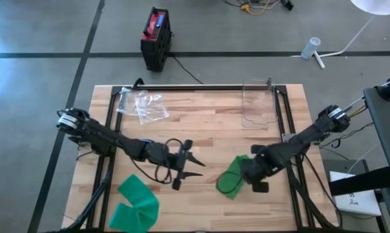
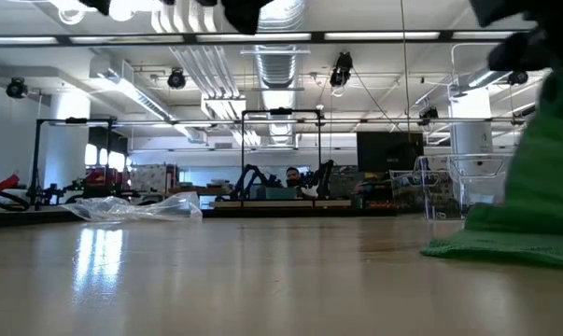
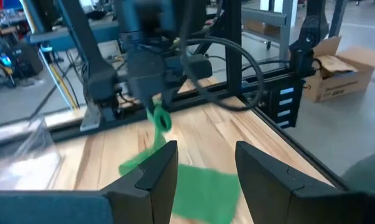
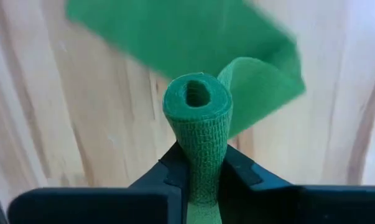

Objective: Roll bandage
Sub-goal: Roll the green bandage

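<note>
Right gripper (image 4: 203, 171) is pinching the rolled end of the green bandage (image 4: 198, 118) between its 2 fingers, above the front right part of the wooden table (image 1: 201, 126). The loose tail of the bandage lies on the tabletop beneath it. Left gripper (image 1: 193, 166) hovers near the table's front centre, fingers spread and holding nothing. A second green strip (image 1: 135, 202) lies at the front left edge.

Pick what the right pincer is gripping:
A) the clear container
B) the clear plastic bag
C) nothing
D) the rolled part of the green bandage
D: the right wrist view shows the right pincer shut on the rolled part of the green bandage.
</note>
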Motion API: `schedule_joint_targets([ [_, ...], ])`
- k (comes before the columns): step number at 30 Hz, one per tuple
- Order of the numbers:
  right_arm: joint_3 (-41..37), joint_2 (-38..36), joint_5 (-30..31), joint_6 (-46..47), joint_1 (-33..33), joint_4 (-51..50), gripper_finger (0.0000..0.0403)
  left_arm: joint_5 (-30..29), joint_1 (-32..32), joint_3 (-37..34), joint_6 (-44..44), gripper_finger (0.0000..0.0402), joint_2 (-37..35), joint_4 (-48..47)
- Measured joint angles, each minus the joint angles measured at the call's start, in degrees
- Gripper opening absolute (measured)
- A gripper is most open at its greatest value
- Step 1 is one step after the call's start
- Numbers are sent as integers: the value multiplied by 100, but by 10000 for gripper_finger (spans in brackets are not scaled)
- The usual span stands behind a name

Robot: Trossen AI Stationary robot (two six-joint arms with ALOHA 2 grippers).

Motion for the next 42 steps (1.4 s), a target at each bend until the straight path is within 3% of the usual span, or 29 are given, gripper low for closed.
schedule_joint_targets([
  [6, 786, 0, 57, -692, -514, -402, 37, 4, 239, 937, 63, 153, 737, 6],
  [12, 1541, 15, 880, -773, -689, -1398, 40, 268, 634, 1608, -171, 153, 1328, 62],
  [22, 1949, 20, 1344, -1035, -687, -1448, 39, 497, 985, 2735, -275, 153, 2378, 107],
  [36, 1929, 22, 1324, -1080, -676, -1428, 40, 277, 1059, 2951, 46, 153, 2316, -556],
  [42, 1929, 22, 1339, -1094, -671, -1422, 39, -288, 1094, 2943, 17, 153, 2272, -549],
])
